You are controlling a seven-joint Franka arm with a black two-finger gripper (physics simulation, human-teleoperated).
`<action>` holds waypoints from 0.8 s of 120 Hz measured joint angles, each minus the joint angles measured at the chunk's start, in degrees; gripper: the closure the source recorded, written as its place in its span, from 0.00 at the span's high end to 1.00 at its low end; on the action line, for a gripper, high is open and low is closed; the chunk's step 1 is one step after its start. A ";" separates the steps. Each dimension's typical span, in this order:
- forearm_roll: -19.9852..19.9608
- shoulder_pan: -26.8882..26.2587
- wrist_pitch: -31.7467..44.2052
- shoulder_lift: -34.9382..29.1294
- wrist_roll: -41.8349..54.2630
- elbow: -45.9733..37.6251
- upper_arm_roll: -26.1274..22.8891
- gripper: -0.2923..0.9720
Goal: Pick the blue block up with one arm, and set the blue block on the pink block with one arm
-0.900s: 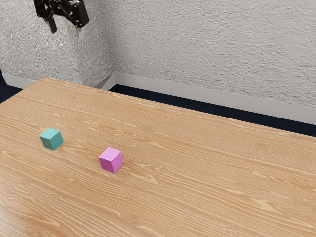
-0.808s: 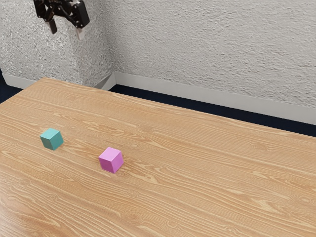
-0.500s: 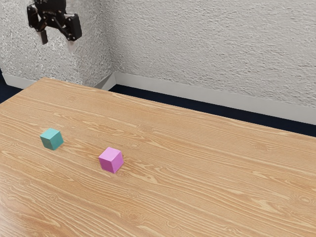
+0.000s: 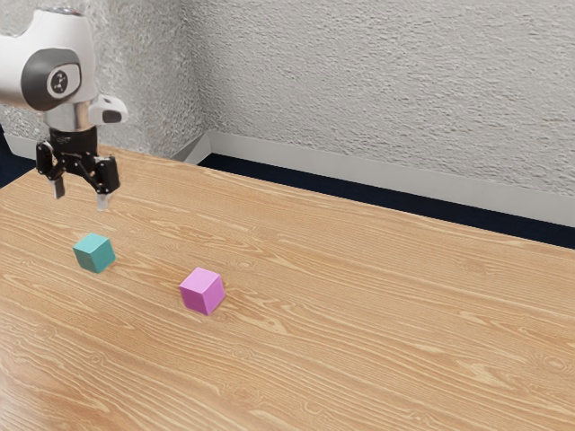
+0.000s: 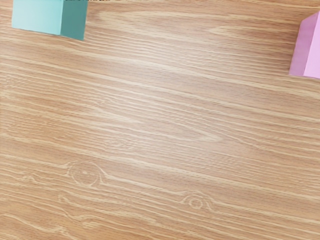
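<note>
The blue block [image 4: 93, 252], teal in colour, rests on the wooden table [image 4: 359, 296] toward the exterior view's left. The pink block [image 4: 202, 291] lies a short way to its right and nearer the front. My gripper [image 4: 79, 195] hangs open above the table, a little above and behind the blue block, with nothing between its fingers. In the wrist view the blue block [image 5: 50, 17] and the pink block [image 5: 306, 47] sit at opposite edges, with bare wood between them.
A textured grey wall [image 4: 377, 81] with a pale baseboard runs behind the table. The table's far edge [image 4: 296, 184] lies close behind my hand. Open wood stretches to the exterior view's right.
My arm has come down from high near the wall to just above the table, and slightly leftward, ending close over the blue block. Both blocks stay still.
</note>
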 joint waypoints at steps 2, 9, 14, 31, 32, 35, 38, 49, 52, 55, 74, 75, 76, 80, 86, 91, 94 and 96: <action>-0.03 0.38 1.16 0.68 0.36 -0.12 0.16 0.77; -0.09 1.43 4.96 2.83 1.80 -0.37 0.90 0.77; -0.11 1.97 7.15 3.72 3.01 -0.46 1.57 0.77; 0.33 1.03 13.09 5.44 7.06 -3.08 4.17 0.77; 0.41 0.90 13.42 5.60 7.29 -3.24 4.26 0.77; 0.70 0.48 14.40 6.22 7.94 -3.61 4.47 0.77; 0.98 -0.05 15.35 6.95 8.58 -3.84 4.70 0.77; 1.64 -0.24 18.70 9.54 11.00 -4.05 5.35 0.77; 1.77 0.77 19.44 9.82 11.65 -4.03 5.41 0.77; 1.87 1.99 20.10 10.03 12.31 -4.00 5.45 0.77; 2.54 5.57 22.53 10.59 16.29 -4.04 6.83 0.77; 2.56 5.57 22.61 10.60 16.49 -4.04 6.97 0.77; 2.59 5.60 22.68 10.61 16.69 -4.04 7.09 0.77; 2.68 5.68 22.99 10.90 17.51 -3.95 7.60 0.77; 2.80 5.99 23.45 11.98 18.72 -3.60 8.10 0.77; 2.87 6.64 23.80 13.22 19.67 -3.10 8.27 0.77; 2.90 7.07 24.01 13.95 20.21 -2.78 8.33 0.77; 2.92 7.30 24.13 14.45 20.55 -2.46 8.35 0.77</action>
